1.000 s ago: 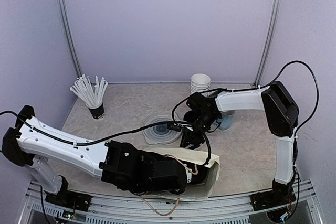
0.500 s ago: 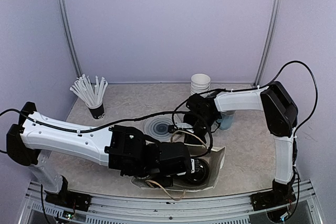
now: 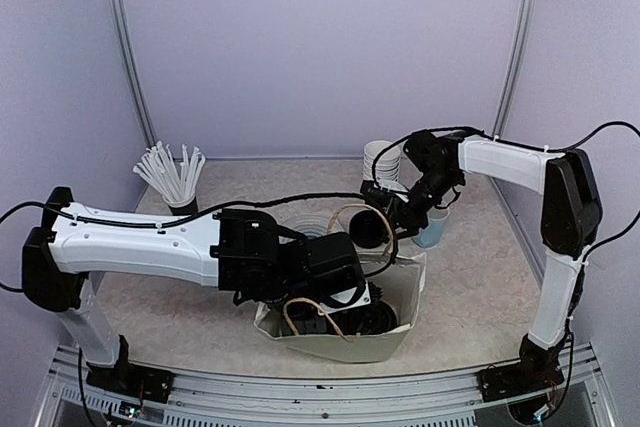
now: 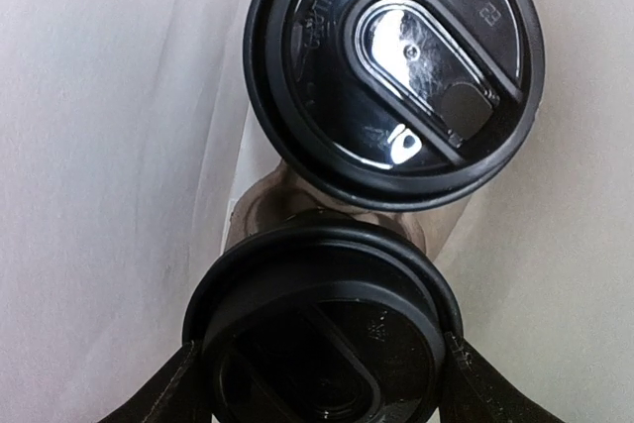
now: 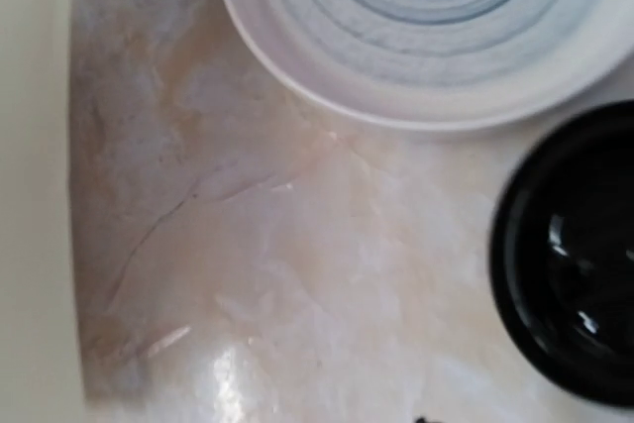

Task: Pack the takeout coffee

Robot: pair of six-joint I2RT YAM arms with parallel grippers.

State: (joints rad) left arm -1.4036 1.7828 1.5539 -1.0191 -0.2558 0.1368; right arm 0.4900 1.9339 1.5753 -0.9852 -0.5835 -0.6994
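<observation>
1. The left gripper [image 3: 335, 292] is seen reaching down into a white paper bag [image 3: 330, 345] at the lower centre of the overhead view.
2. In the left wrist view, the takeout coffee [image 4: 322, 344] is shown lid-up at the bottom centre of the frame, inside the bag. It is flanked by the two dark fingers [image 4: 178, 398], which are pressed against opposite sides of its lid rim. The cup is thus grasped.
3. A second lidded cup [image 4: 396, 66], with a glossy black lid, is seen at the upper right of that frame, just beside the held cup.
4. The right gripper [image 3: 390, 215] is held above the table [image 3: 470, 287], right of centre in the overhead view. Its fingers are not shown in its own wrist view, so whether they are parted or closed cannot be told.
5. In the right wrist view, a blue-ringed plate [image 5: 327, 96] is seen at the top and a black round object [image 5: 565, 255] at the right edge.
6. A light blue mug [image 3: 433, 232], a stack of white cups [image 3: 381, 155] and a black cup of white sticks [image 3: 172, 182] are seen farther back.
</observation>
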